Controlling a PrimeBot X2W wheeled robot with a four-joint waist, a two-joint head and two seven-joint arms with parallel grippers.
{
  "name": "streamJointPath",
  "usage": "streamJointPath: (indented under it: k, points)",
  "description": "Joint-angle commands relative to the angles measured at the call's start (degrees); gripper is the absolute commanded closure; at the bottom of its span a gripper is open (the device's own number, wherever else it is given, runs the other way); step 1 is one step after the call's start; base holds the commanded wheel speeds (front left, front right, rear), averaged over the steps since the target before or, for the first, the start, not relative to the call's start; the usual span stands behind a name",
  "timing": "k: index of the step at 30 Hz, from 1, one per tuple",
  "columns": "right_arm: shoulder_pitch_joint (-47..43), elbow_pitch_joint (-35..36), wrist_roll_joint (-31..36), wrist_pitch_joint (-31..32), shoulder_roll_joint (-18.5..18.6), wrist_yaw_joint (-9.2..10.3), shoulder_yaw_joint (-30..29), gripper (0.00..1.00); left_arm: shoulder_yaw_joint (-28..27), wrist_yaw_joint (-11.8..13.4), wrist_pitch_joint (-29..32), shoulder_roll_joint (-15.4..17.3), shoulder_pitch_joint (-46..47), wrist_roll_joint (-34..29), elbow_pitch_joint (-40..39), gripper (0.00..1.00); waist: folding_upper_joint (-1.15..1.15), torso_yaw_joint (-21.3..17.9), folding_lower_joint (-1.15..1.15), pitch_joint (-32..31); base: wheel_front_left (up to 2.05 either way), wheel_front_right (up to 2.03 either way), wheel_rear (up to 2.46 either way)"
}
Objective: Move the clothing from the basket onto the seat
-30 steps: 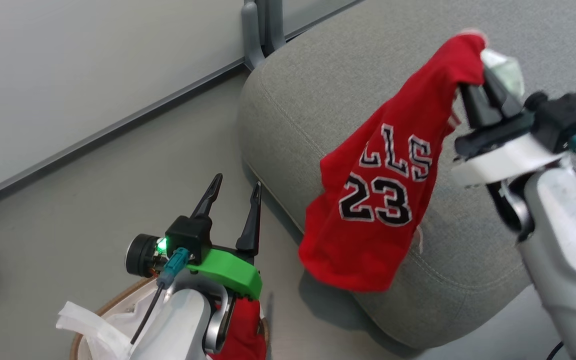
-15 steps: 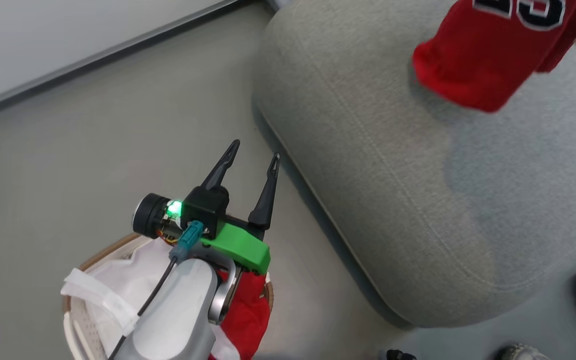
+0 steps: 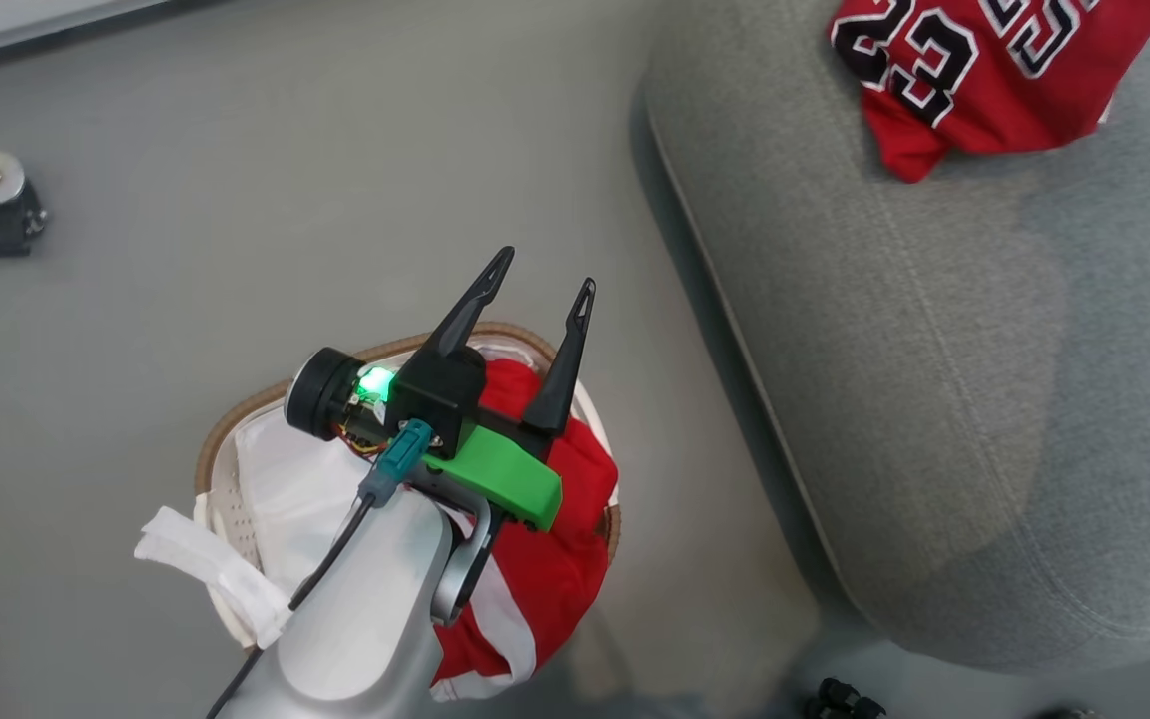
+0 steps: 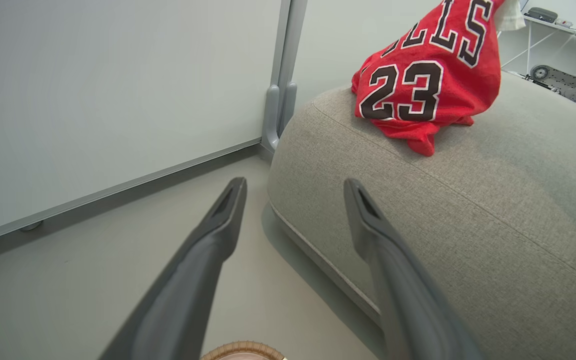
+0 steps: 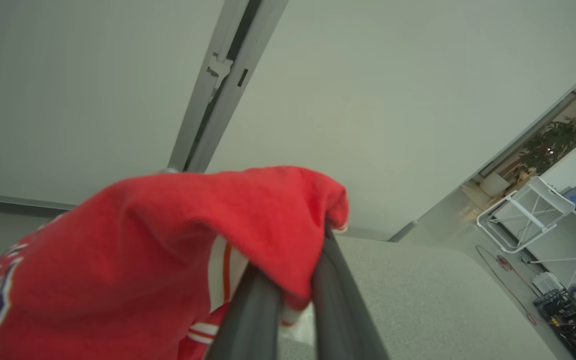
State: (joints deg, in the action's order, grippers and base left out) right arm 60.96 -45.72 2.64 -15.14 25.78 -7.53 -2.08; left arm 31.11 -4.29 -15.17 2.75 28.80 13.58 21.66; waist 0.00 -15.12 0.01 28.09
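Two red garments lay apart: the jersey [image 3: 974, 80] on the seat [image 3: 934, 399] at one o'clock, one fold clamped in the right hand [image 5: 293, 280]. The other garment [image 3: 555, 569] sat in the basket [image 3: 226, 449] at seven o'clock, under the left hand [image 3: 545, 270], spread and empty. Letting go well inside the seat's edge looked wisest.

right end effector [image 5: 295, 280] | clamped on red jersey [image 5: 168, 235] | over grey seat [image 5: 418, 290]

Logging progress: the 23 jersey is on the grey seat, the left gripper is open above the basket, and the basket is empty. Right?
Not empty: the head view shows a red garment in the basket. The jersey on the seat and the open left gripper above the basket are right.
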Motion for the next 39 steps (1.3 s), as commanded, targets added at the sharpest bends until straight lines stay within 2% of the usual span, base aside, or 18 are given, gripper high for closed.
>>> streamJointPath:
  k: [1,5,6,7,8,9,16,23,32,39]
  points:
    - [-2.02,-1.40,0.38,-0.01,-0.05,0.08,-1.45,1.00,-0.02,0.19,0.02,0.29,0.93,0.28,0.12,0.00,0.00,2.60,-0.01,2.22,0.00,0.00,0.00]
    - [-8.14,-6.05,2.05,-0.02,-1.09,0.08,-7.76,0.99,0.11,0.23,0.02,0.28,0.47,0.36,0.54,0.00,0.00,2.93,-0.01,1.79,0.00,0.00,0.00]
    - [-9.66,-6.63,2.18,-0.02,-1.41,0.08,-9.60,0.80,-0.01,0.25,0.02,0.28,0.11,0.47,0.71,0.00,0.00,2.85,-0.01,1.37,0.00,0.00,0.00]
    - [-10.74,-6.66,2.47,-0.02,-1.43,0.08,-11.02,0.53,-0.08,0.27,0.01,0.28,-0.17,0.55,0.83,0.00,0.00,2.79,-0.01,1.10,0.00,0.00,0.00]
    - [-12.50,-6.53,2.83,-0.01,-1.63,0.08,-12.56,0.13,-0.17,0.26,0.01,0.28,-0.51,0.65,1.00,0.00,0.00,2.70,-0.01,0.56,0.00,0.00,0.00]
    - [-13.94,-6.53,3.07,-0.01,-2.08,0.08,-13.42,0.00,-0.22,0.26,0.02,0.28,-0.80,0.74,1.15,0.00,0.00,2.57,-0.01,0.13,0.00,0.00,0.00]
    - [-24.94,-2.35,3.23,-0.02,-4.00,0.08,-19.40,0.00,-0.16,0.59,0.02,0.28,-3.23,2.15,1.41,0.00,0.00,1.56,-0.01,-5.08,0.00,0.00,0.00]
    - [-31.79,6.54,-0.69,-0.01,-7.34,0.08,-18.75,0.00,-1.03,1.44,0.02,0.29,-6.13,2.75,1.12,0.00,0.00,1.41,-0.01,-9.72,0.00,0.00,0.00]
    - [-35.41,19.24,-6.63,-0.01,-13.79,0.08,-8.74,0.00,-4.88,3.25,0.02,0.30,-9.53,2.85,0.09,0.00,0.00,4.85,-0.01,-13.35,0.00,0.00,0.00]
    - [-36.19,22.91,-10.06,-0.01,-18.58,0.08,-0.91,0.00,-10.31,4.64,0.02,0.30,-11.78,2.55,-0.44,0.00,0.00,9.54,-0.01,-15.35,0.00,0.00,0.00]
